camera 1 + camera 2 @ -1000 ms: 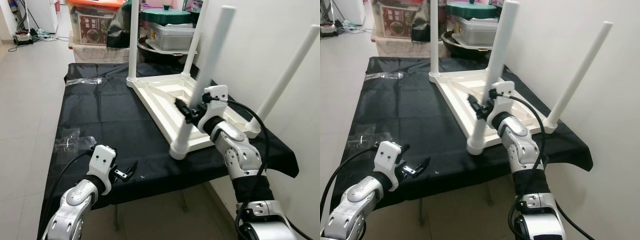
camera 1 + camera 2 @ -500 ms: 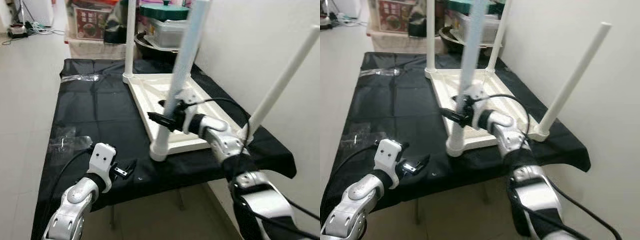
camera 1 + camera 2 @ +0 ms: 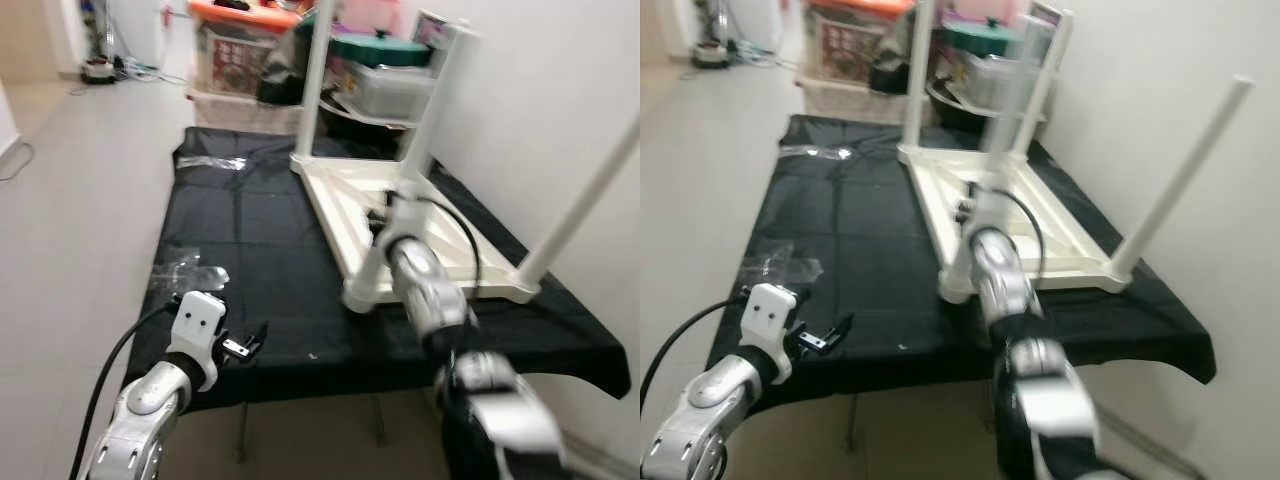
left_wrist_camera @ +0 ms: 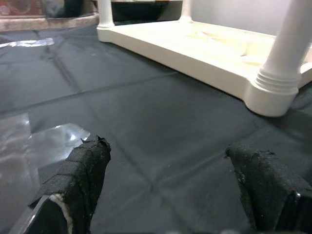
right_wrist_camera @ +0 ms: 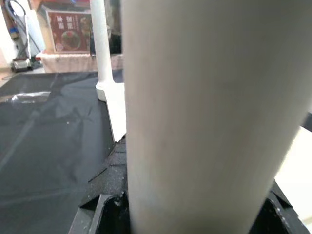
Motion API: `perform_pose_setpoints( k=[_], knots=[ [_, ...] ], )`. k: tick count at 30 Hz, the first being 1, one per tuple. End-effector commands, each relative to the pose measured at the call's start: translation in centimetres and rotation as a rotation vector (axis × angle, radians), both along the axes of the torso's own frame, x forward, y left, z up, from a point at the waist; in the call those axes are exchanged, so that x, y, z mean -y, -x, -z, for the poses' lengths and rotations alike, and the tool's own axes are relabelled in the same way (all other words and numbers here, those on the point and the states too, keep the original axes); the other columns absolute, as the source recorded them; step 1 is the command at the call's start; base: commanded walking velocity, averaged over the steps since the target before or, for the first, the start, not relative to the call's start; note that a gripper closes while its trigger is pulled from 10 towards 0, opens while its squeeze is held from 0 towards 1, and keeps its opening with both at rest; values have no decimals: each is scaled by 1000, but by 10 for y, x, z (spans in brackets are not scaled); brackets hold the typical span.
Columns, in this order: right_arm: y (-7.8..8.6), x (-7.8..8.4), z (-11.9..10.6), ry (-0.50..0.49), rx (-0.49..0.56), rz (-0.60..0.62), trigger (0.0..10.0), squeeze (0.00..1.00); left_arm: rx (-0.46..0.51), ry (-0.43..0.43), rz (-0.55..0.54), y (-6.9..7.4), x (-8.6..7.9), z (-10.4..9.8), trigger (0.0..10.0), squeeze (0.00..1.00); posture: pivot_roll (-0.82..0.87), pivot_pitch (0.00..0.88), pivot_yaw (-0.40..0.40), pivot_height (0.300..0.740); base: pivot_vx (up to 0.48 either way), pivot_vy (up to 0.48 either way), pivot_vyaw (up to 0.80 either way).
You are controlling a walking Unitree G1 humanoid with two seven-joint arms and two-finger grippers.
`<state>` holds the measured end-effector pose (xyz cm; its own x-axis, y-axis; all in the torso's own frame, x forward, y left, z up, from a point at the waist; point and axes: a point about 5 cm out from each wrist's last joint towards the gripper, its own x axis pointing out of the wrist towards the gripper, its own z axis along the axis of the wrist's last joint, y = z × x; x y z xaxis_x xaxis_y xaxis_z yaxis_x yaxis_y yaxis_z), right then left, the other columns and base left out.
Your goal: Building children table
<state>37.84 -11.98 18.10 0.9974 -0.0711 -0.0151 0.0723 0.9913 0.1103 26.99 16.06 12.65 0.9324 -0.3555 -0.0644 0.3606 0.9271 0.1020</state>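
Observation:
A white children's table lies upside down on a black-covered table, its legs pointing up. My right gripper is on the near leg, a little above its socket. In the right wrist view the leg sits close between the black fingers, which are shut on it. My left gripper hovers low over the cloth near the front left edge. Its fingers are open with nothing between them, and the near leg's socket lies ahead of them.
Clear plastic bags lie on the cloth at the left and at the far end. Boxes and a pot are stacked behind the table. A white wall runs along the right; open floor lies to the left.
The camera has swung, so the whole scene has shifted right and blurred. My right gripper stays at the near leg. My left gripper keeps its place, open.

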Motion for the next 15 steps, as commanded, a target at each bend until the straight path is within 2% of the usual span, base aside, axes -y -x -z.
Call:
perform_pose_setpoints(
  k=[1, 2, 3, 4, 5, 6, 7, 10, 11, 12, 15],
  knots=[
    [11, -3, 20, 33, -91, -14, 0, 0, -10, -2, 26, 0, 7, 1, 10000, 0, 161, 0, -188, 740, 0, 0, 0],
    [19, -14, 13, 22, -48, -76, 4314, 0, -10, -1, 27, 0, 7, 1, 10000, 0, 149, 0, -180, 740, 0, 0, 0],
    [19, -14, 13, 22, -48, -76, 4314, 0, -10, -1, 27, 0, 7, 1, 10000, 0, 149, 0, -180, 740, 0, 0, 0],
    [23, -21, 9, 12, -25, -117, 10000, 0, -10, 0, 27, -1, 6, 1, 10000, 0, 146, 0, -178, 740, 0, 0, 0],
    [24, -23, -9, -8, 50, -174, 10000, 0, -15, -1, 31, 0, 6, 3, 10000, 0, 137, 0, -174, 740, 0, 0, 0],
    [24, -23, -9, -8, 50, -174, 10000, 0, -15, -1, 31, 0, 6, 3, 10000, 0, 137, 0, -174, 740, 0, 0, 0],
    [23, -22, -16, -22, 83, -192, 10000, 1000, -17, -1, 32, 0, 6, 4, 10000, 0, 137, 0, -174, 740, 0, 0, 0],
    [22, -20, -23, -26, 103, -195, 10000, 1000, -17, -1, 34, 0, 7, 4, 10000, 0, 140, 0, -177, 740, 0, 0, 0],
    [16, -18, -35, -21, 135, -266, 10000, 0, -15, 0, 33, 0, 7, 3, 10000, 0, 143, 0, -179, 740, 0, 0, 0],
    [13, -17, -46, -7, 164, -330, 10000, 0, -14, 0, 31, 0, 7, 3, 10000, 0, 141, 0, -178, 740, 0, 0, 0],
    [11, -15, -53, 4, 185, -379, 10000, 0, -13, 0, 30, -1, 7, 3, 10000, 0, 142, 0, -180, 740, 0, 0, 0]
  ],
)
